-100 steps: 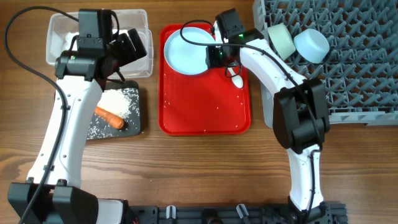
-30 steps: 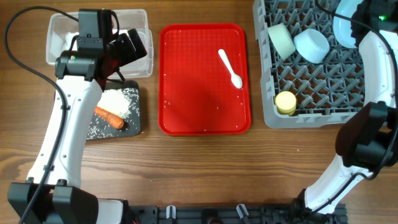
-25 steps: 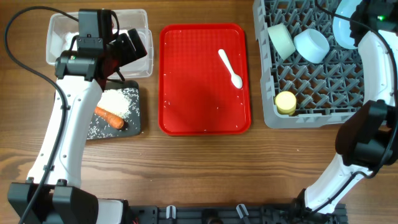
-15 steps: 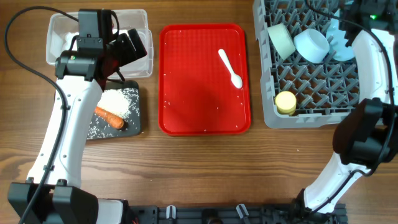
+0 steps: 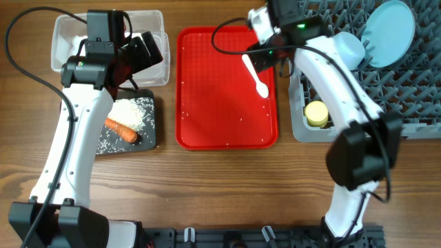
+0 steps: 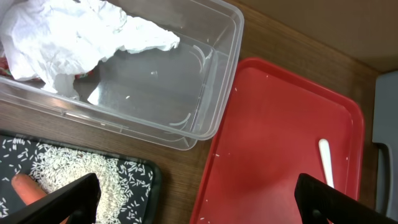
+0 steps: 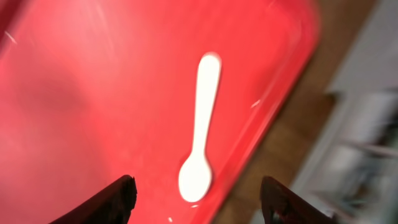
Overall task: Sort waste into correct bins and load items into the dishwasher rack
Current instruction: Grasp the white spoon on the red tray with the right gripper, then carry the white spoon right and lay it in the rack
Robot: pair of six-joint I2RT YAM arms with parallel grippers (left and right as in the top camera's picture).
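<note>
The right gripper (image 7: 198, 200) hangs partly open and empty above the spoon (image 7: 203, 106). The spoon lies on the red tray (image 5: 207, 103), upper centre of the overhead view. The plate (image 5: 389, 31) stands in the rack (image 5: 386, 103), upper right. The left gripper (image 6: 196, 202) is wide open, above the tub (image 6: 155, 87) edge.

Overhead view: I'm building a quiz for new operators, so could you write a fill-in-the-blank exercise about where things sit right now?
1. The white spoon lies on a tray coloured ____.
2. The small cup in the grey rack is coloured ____.
3. The carrot lies beside rice in a shallow bin coloured ____.
4. The round plate propped in the rack is light ____.

Missing words: red; yellow; black; blue.
</note>
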